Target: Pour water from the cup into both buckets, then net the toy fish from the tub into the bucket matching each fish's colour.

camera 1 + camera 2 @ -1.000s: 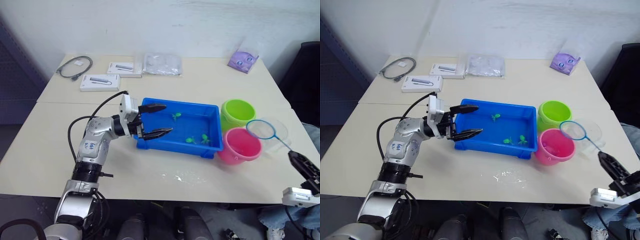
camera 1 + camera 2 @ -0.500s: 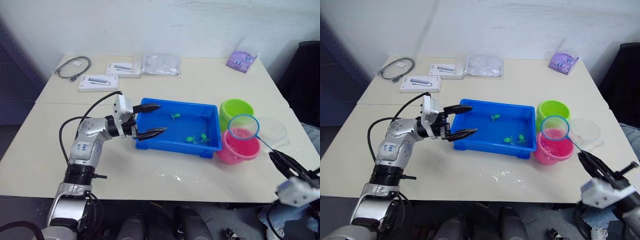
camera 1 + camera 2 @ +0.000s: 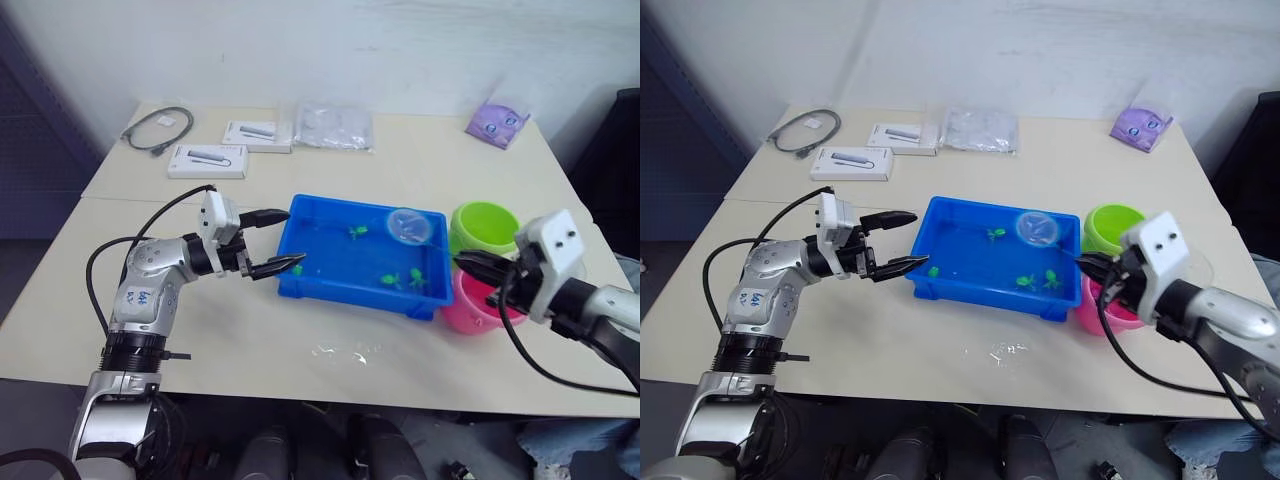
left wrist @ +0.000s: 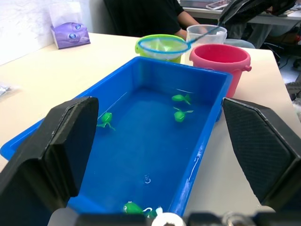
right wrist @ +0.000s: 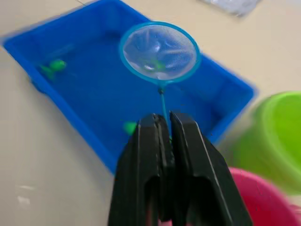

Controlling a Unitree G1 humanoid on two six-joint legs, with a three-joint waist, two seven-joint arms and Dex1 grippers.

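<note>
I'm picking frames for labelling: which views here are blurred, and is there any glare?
Right wrist view: tub and green bucket smeared, net soft. Left wrist view: crisp on the fish, with only faint glints on the water. Head views: sharp, evenly lit, soft shadows.

Two cream tables (image 3: 420, 160) butted together against a white wall (image 3: 330, 45); dark, possibly blue, panel (image 3: 35, 130) at left.
</note>
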